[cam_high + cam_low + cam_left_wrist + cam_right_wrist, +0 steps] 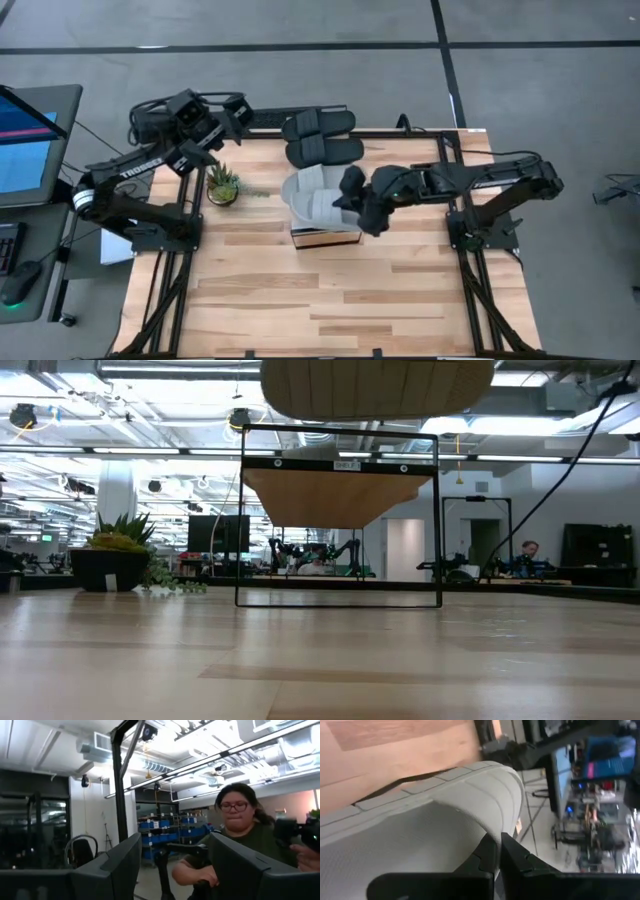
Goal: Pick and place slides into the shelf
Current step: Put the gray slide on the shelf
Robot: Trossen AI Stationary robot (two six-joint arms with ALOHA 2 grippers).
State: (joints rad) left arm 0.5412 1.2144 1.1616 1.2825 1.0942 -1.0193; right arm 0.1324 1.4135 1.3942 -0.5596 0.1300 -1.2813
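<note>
Two pale grey slides (305,186) (322,210) lie side by side at the table's middle, the nearer one over the light-wood shelf (325,239). Two black slides (320,124) (326,152) lie at the far edge. My right gripper (352,203) reaches in from the right and is shut on the nearer pale slide (420,835). My left gripper (175,870) is raised at the far left corner (226,115), open and holding nothing, pointing out into the room. My right gripper pinches the pale slide's wide strap at its edge (487,831) between its two shut fingers (512,855). It comes from the table's right, slanting downward. Whether the slide's sole rests on the shelf or hangs clear, I cannot tell.
A small potted plant (222,187) stands left of the slides. A black upright frame (340,520) stands across the table in the low view. A person (235,840) sits beyond the table. Bare wood tabletop (330,300) stretches toward the near edge.
</note>
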